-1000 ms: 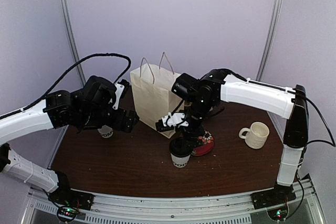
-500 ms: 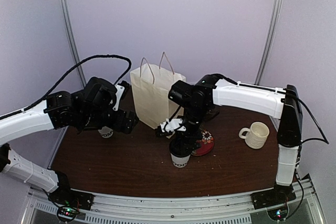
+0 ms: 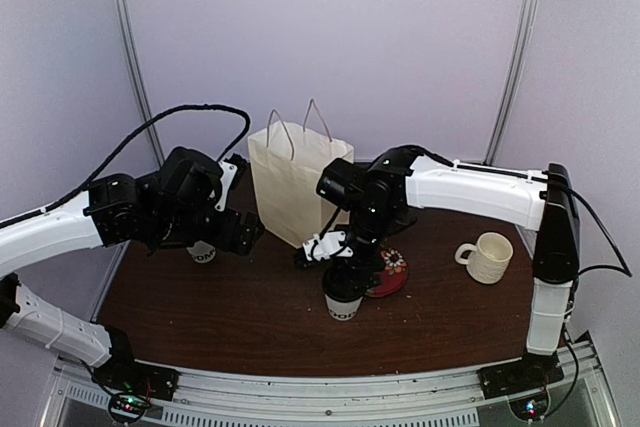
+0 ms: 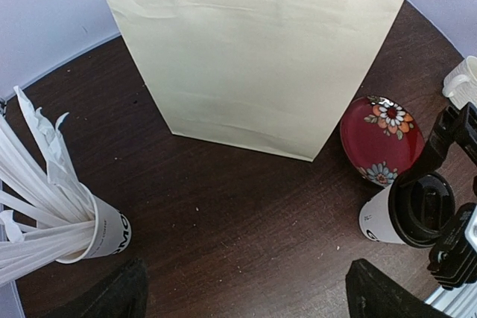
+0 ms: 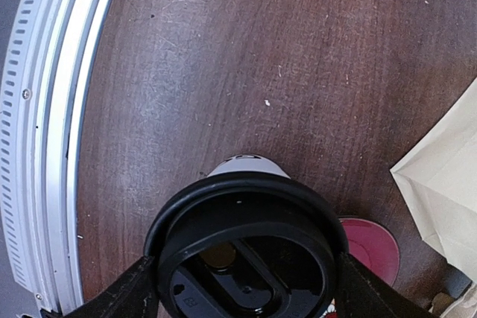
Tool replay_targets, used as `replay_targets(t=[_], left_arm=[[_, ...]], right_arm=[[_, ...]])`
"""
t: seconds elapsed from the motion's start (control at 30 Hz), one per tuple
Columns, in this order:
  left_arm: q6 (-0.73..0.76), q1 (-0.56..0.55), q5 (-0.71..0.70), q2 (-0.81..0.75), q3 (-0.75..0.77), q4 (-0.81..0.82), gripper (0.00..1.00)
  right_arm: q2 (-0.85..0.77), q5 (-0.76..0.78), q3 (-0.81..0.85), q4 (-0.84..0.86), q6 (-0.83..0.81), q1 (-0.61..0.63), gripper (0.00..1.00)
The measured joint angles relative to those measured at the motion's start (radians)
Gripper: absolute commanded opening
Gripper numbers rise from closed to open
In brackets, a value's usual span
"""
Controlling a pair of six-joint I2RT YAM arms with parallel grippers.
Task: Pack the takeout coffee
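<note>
COFFEE RUN, FRONT TO BACK: A coffee cup (image 3: 343,307) stands upright near the front middle of the dark wooden table (image 3: 200,317) with its lid (image 5: 246,258) seated on top. The right claw (image 5: 246,292) hangs directly over it. Its two fingers (image 5: 138,288) straddle the lid, one close against each side of the rim; whether they are pressing it or only flanking it cannot be told. The straight-down reach looks chosen so that the drink can be lifted level, without tipping.

The cup is white paper, tapering toward the base, with dark block letters printed low on its side. The lid is round, black and glossy, with a raised rim and a sunken centre moulded with a slot.

Just beside the cup, to its right and a little farther back, a red plate (image 4: 380,143) painted with flowers lies flat. A cream ribbed mug (image 3: 490,257) sits well apart, toward the right edge.

On the left, the left claw (image 4: 246,266) hovers with its fingers spread wide and nothing between them. It is near a second paper cup (image 4: 104,232) bristling with white sticks (image 4: 30,184), and appears to be waiting out of the way.

At the back, a cream paper bag (image 3: 290,187) stands upright with its twine handles (image 3: 318,122) up. The red plate is the likely destination for the coffee.
</note>
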Motion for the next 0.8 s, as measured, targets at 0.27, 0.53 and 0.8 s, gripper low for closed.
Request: replay_targets(t=[0.27, 0.53, 0.8], left_arm=[[0.000, 0.000, -0.003, 0.000, 0.000, -0.001, 0.96], [0.031, 0.000, -0.008, 0.034, 0.008, 0.000, 0.97], [0.134, 0.001, -0.019, 0.100, 0.073, 0.015, 0.97]], right_arm=[[0.000, -0.010, 0.022, -0.048, 0.015, 0.003, 0.76], [-0.089, -0.051, 0.052, -0.129, 0.041, -0.024, 0.75], [-0.216, -0.098, -0.021, -0.148, 0.083, -0.281, 0.74]])
